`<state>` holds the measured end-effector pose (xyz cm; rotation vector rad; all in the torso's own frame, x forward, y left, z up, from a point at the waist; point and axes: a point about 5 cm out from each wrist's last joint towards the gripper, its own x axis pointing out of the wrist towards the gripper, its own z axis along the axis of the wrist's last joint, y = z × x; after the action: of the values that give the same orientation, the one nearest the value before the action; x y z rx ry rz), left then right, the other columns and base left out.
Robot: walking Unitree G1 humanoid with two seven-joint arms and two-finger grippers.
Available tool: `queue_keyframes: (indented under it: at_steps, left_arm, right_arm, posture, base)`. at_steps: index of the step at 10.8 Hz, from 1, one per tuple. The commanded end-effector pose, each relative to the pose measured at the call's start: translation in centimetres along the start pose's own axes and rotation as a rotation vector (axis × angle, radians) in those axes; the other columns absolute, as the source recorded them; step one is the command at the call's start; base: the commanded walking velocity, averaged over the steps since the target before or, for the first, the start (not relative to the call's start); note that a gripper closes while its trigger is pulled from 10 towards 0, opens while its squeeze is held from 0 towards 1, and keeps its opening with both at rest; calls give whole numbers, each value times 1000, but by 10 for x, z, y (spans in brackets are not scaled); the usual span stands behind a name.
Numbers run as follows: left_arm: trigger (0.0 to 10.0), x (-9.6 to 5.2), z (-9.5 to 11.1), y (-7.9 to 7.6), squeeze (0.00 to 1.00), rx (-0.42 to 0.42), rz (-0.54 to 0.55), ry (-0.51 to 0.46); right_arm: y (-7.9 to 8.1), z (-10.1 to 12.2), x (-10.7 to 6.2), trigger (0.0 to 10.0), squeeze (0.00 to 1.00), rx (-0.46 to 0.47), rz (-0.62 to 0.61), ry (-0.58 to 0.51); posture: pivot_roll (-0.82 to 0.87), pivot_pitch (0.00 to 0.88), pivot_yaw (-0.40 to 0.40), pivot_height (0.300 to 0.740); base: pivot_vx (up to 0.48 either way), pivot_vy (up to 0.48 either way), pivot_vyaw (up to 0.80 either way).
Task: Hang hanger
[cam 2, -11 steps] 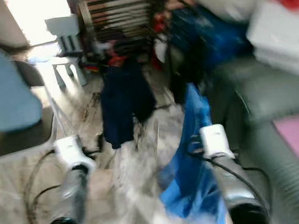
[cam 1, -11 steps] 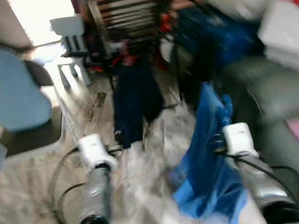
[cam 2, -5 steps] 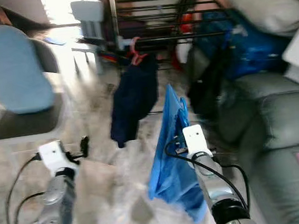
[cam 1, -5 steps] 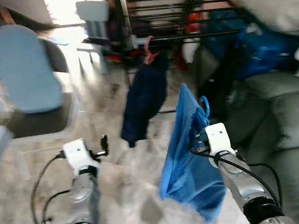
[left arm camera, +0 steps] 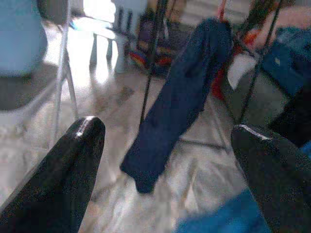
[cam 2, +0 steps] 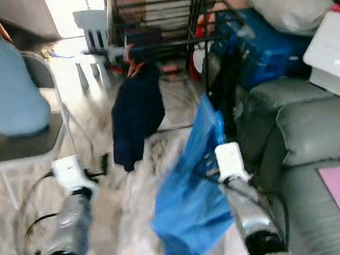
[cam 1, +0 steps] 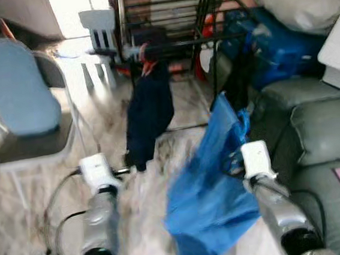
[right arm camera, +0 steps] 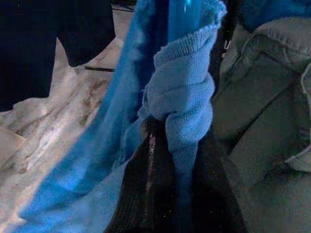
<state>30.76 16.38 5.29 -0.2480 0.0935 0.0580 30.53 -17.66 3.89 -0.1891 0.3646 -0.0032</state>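
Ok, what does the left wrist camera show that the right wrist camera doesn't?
Left wrist view: the left pincer open and holding nothing, the drying rack's black bars, and a blue chair. Right wrist view: the right pincer shut on the blue knit garment, with the grey sofa beside it. Both show the dark navy garment and the marble floor.

Marble floor point(cam 1: 38, 194): folding chair point(cam 1: 21, 117), white stool point(cam 1: 98, 38), drying rack point(cam 1: 173, 37).

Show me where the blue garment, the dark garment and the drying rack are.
blue garment point(cam 1: 209, 190), left eye view, middle of cloth.
dark garment point(cam 1: 149, 114), left eye view, middle of cloth.
drying rack point(cam 2: 156, 45), right eye view, front bar.
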Motion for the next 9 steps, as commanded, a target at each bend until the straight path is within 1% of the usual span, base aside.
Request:
queue_keyframes:
  at_steps: [1,2,3,5,6,8,9]
  left_arm:
    - [10000,0,-1,-3,0,-9,-22,6]
    - [10000,0,-1,-1,0,-11,-14,7]
    - [10000,1,0,4,0,-21,0,6]
    - [10000,3,2,7,0,-20,8,0]
    - [10000,4,3,9,0,-13,10,2]
    - [10000,5,4,8,0,-32,0,6]
    - [10000,5,4,8,0,-28,-1,4]
  right_arm:
    - [-7,4,0,10000,0,4,2,-21]
    - [-7,3,-1,10000,0,0,16,-22]
    - [-7,4,-1,10000,0,-9,40,-32]
    - [-4,9,-1,10000,0,-37,79,-57]
    - [-4,11,-2,10000,0,-48,83,-69]
    - [-8,16,-2,10000,0,-49,66,-92]
    - [-9,17,-2,10000,0,-49,60,-98]
  posture:
    - [-180,0,45,740]
    - [-182,0,45,740]
    - [-184,0,45,740]
    - [-190,0,49,740]
    - [-192,0,51,740]
    - [-198,0,58,740]
    - [-199,0,60,740]
  base:
    - [0,0,0]
    - [0,0,0]
    - [386,0,0]
    - [427,0,0]
    - [446,0,0]
    - [446,0,0]
    - [431,0,0]
